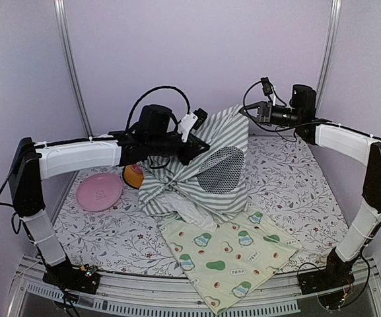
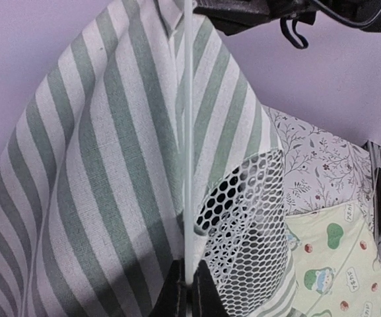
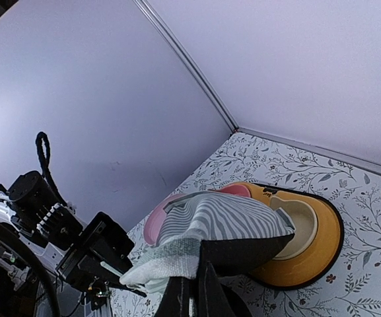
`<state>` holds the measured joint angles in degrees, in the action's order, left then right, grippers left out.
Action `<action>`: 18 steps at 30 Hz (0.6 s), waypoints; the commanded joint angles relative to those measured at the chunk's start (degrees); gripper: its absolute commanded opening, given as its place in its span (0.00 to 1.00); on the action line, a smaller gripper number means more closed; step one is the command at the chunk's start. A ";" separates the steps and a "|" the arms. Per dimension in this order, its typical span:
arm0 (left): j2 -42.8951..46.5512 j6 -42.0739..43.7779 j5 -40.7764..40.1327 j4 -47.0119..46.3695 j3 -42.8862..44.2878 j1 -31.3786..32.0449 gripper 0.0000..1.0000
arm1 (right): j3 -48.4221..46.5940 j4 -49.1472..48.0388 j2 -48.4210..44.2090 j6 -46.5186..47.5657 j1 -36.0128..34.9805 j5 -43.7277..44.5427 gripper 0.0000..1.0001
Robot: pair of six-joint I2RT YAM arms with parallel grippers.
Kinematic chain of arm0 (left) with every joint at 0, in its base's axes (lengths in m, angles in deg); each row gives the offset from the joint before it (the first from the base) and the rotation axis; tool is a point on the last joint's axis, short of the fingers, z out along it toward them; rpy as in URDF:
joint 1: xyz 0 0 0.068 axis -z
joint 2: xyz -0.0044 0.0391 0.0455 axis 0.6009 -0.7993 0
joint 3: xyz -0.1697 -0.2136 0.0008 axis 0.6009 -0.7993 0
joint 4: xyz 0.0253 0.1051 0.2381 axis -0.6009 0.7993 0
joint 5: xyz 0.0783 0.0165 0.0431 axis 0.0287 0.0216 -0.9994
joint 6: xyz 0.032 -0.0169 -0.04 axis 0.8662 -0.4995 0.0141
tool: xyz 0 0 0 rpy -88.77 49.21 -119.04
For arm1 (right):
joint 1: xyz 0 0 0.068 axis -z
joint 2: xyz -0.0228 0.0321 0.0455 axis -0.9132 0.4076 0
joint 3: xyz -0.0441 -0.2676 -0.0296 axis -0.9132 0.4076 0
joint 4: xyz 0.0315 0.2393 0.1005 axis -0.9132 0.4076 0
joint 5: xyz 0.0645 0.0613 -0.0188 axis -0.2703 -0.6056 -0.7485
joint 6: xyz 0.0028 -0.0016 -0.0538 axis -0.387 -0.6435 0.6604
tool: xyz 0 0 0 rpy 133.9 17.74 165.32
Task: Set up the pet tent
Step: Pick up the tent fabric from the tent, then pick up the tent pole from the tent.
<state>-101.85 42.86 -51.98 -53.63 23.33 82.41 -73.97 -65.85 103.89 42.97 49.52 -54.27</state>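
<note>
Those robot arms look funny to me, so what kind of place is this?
Probably a robot test booth, not a home: plain lilac walls, metal rails, a left arm and right arm bolted at the table edge, holding up a pet tent.

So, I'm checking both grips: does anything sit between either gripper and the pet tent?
Nothing visible does. The left gripper is shut on the thin white pole of the pet tent, and the right gripper pinches its striped fabric directly.

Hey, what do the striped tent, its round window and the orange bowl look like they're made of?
The pet tent: woven cloth, matte, likely cotton or canvas; the weave shows and it folds softly. Its mesh window: white net with hexagonal holes, probably synthetic. The orange bowl: smooth, faintly glossy, likely plastic.
</note>
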 commanded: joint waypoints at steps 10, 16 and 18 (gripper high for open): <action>-3.63 -0.60 -2.52 11.87 1.03 -0.63 0.03 | -12.21 10.38 2.51 -0.59 2.59 2.25 0.00; -2.80 -1.11 -3.85 8.72 3.40 -0.42 0.34 | -12.22 13.16 1.86 2.25 0.94 1.69 0.00; -2.68 -1.00 -4.57 7.86 4.34 -0.34 0.36 | -12.14 13.88 1.71 3.13 0.39 1.45 0.00</action>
<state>-104.51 42.11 -54.91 -46.95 25.60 82.39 -84.33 -52.46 106.80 43.67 50.55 -53.35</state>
